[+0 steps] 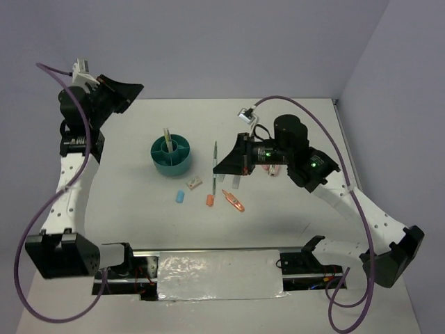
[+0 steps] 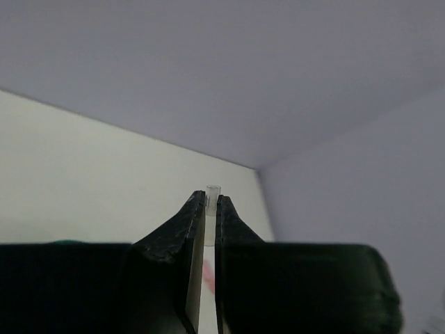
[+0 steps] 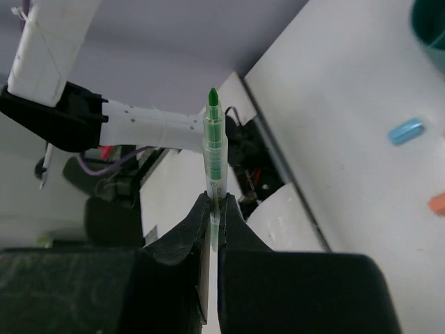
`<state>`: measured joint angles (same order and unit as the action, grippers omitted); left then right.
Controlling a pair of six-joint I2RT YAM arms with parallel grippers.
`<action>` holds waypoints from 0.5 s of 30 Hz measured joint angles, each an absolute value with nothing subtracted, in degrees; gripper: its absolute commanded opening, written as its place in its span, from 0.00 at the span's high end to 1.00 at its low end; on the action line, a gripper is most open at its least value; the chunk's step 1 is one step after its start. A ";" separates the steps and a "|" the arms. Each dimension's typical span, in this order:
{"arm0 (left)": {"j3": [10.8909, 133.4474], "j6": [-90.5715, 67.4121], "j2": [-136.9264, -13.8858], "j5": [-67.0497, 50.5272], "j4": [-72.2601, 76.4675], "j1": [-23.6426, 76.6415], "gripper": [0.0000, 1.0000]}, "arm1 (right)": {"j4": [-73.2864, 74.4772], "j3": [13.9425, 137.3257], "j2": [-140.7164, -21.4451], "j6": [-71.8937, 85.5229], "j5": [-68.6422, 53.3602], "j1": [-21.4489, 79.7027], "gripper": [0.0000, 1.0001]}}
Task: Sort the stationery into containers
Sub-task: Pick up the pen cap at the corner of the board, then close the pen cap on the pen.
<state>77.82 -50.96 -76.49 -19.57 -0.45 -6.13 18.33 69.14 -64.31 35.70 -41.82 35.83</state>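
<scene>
Green-tipped pen [image 3: 214, 139] clamped in right fingers [image 3: 182, 236]; left fingers [image 2: 182, 229] pinch clear pen [image 2: 213, 192] cap, wrist view only.

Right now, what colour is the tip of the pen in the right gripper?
Green pen tip, clearest in the right wrist view.

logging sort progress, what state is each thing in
left gripper, raised, shut on thin clear item
right gripper, shut on green pen
organizer, upright, one pen standing in it
blue eraser, loose on table
tan piece, loose on table
orange marker and orange eraser, both loose on table
</scene>
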 measured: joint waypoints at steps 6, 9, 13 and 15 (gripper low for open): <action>69.82 -60.64 -65.76 -32.51 16.03 -0.64 1.00 | 16.99 74.39 -70.43 38.37 -38.74 49.25 1.00; 67.75 -65.23 -62.39 -36.36 22.17 2.90 1.00 | 15.38 75.44 -71.22 39.11 -35.51 55.13 1.00; 65.54 -71.55 -60.25 -38.50 31.29 6.13 1.00 | 11.92 75.42 -71.09 41.25 -33.52 56.64 1.00; 64.64 -73.71 -59.44 -39.07 33.71 7.49 1.00 | 11.11 75.44 -71.09 41.54 -32.42 56.62 1.00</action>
<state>64.64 -73.71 -59.44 -39.07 33.71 7.49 11.11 75.44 -71.09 41.54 -32.42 56.62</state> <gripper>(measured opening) 0.186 0.044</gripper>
